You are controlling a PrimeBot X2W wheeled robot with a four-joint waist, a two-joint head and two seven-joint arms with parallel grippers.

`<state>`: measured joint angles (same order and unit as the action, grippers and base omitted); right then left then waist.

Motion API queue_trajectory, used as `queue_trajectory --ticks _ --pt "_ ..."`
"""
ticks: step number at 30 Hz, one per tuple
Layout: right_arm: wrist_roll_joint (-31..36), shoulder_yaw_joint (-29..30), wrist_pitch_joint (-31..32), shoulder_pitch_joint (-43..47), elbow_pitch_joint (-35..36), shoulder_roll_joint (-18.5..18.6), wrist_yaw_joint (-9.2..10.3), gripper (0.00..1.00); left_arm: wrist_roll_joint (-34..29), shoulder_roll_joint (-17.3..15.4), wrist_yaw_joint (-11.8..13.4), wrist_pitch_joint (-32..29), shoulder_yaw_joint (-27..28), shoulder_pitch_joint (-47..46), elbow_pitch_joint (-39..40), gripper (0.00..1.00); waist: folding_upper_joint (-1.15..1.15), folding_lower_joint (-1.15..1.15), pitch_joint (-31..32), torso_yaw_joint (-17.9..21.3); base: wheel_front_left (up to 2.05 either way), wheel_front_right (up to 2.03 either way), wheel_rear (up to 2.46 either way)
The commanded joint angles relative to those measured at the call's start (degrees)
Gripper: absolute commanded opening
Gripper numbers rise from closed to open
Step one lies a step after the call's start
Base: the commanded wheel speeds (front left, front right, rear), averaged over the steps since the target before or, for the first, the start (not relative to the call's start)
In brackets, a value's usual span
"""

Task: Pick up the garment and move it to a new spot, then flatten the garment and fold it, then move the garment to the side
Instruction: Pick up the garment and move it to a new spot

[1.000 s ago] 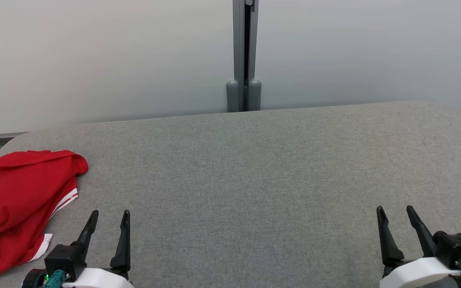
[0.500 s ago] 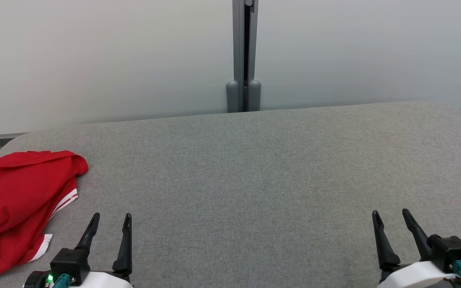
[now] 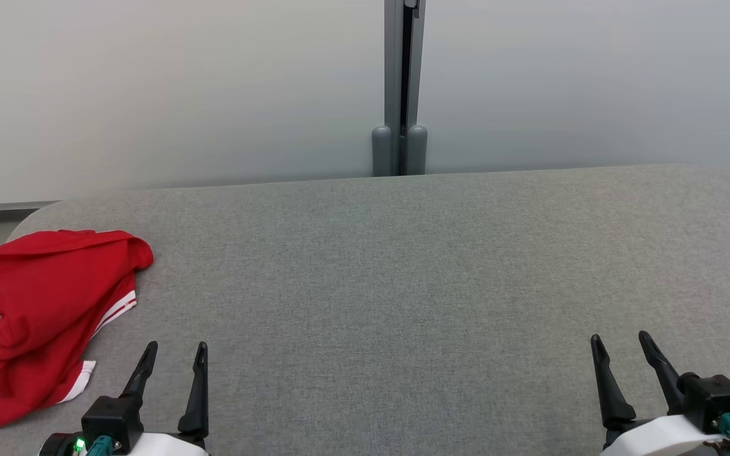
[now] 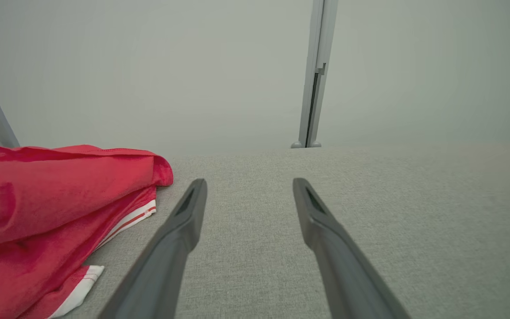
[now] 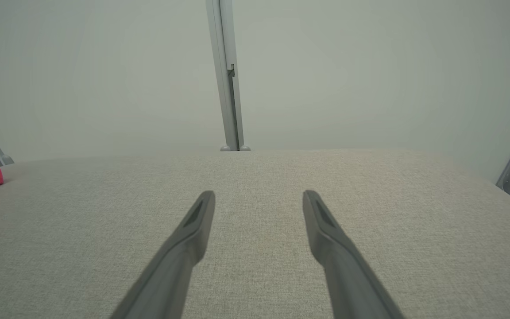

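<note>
Head view: a crumpled red garment (image 3: 35, 316), white-striped, lies just left of the left gripper (image 3: 176, 346) on woven grey upholstery (image 3: 403, 285). That pincer and the right gripper (image 3: 620, 337) both gape wide, empty.

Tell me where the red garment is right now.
In the head view the red garment lies crumpled at the left end of the grey table, just left of and slightly ahead of the left jaws, which stand open and clear of it.

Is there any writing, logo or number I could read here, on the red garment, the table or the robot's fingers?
None can be read. The red garment has white stripes but no letters or logo that can be made out. The grey table, the pale wall and the dark fingers carry no words, numbers or signs.
</note>
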<state>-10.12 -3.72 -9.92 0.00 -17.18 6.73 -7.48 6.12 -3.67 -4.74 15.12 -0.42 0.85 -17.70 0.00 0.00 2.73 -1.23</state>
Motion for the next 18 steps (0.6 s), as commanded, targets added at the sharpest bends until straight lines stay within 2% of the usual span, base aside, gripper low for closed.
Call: queue_trajectory --ticks 1,6,18 --pt "-0.2 0.3 -0.2 0.2 0.1 0.3 -0.02 1.0 0.4 -0.2 -0.2 0.0 0.4 -0.6 -0.2 1.0 0.0 0.0 -0.1 -0.4 0.0 0.0 0.0" --pt "-0.2 0.3 0.1 0.7 1.1 0.0 -0.02 1.0 1.1 0.1 -0.6 0.0 0.9 -1.8 -0.9 1.0 0.0 0.0 -0.3 -3.1 0.0 0.0 0.0" --pt "0.8 -1.8 2.5 0.9 7.1 -0.6 -0.01 1.0 1.9 0.4 -0.8 0.0 2.6 -4.0 -1.7 1.0 0.0 0.0 -0.6 -19.4 0.0 0.0 0.0"
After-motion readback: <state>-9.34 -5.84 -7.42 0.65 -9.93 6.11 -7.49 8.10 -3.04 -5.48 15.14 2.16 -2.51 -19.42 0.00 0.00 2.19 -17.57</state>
